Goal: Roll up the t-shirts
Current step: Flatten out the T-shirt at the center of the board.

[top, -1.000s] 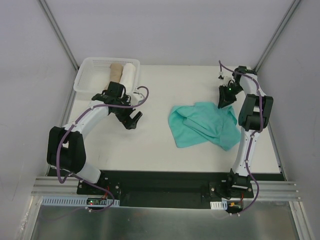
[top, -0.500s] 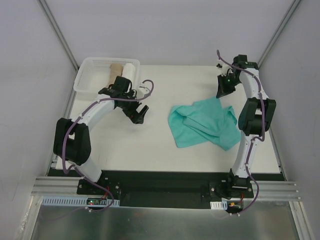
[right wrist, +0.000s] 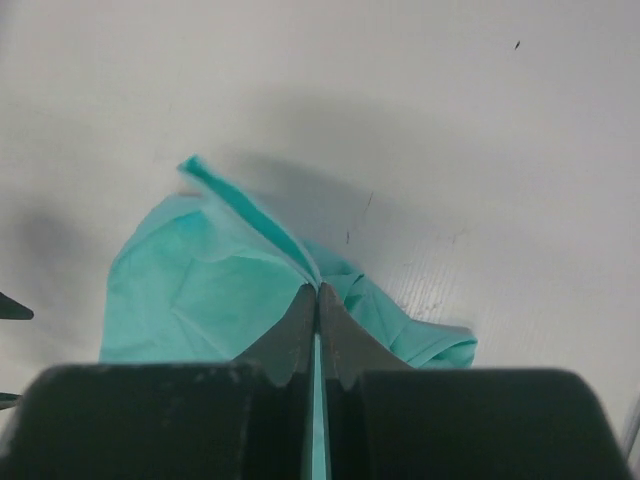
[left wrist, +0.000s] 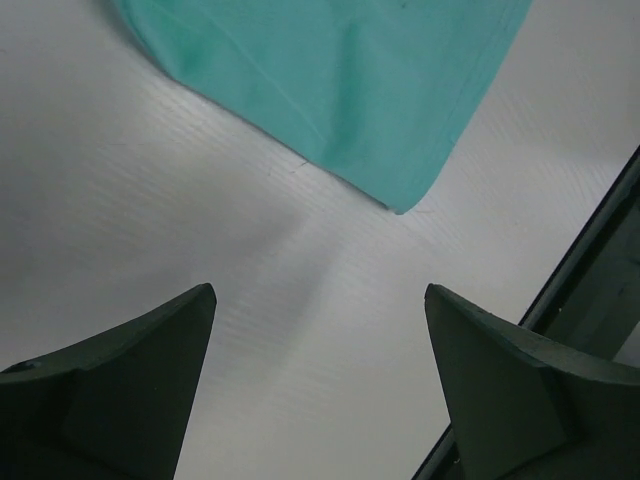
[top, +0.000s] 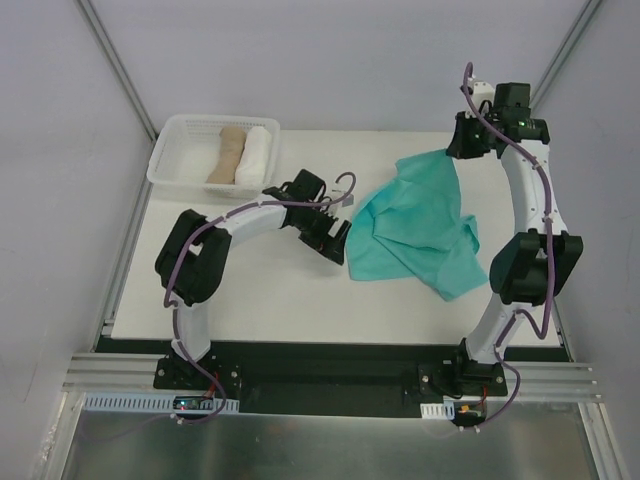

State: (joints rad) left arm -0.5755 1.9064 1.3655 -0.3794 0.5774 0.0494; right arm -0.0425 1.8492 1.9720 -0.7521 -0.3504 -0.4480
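**Right fingers pinch a raised corner of the teal t-shirt**

The right fingers [right wrist: 306, 312] are pressed together on a fold of the teal t-shirt [top: 415, 228], holding that corner up above the far right of the tabletop [top: 250, 290]. From there the cloth hangs down and spreads, rumpled, over the middle-right of the tabletop. The left fingers [top: 335, 238] are spread wide with nothing between them, just beside the shirt's left edge. The left wrist view shows a cloth corner lying just ahead of them. At the far left stands a white basket [top: 163, 160] holding a beige roll [top: 228, 155] and a white roll [top: 256, 152].
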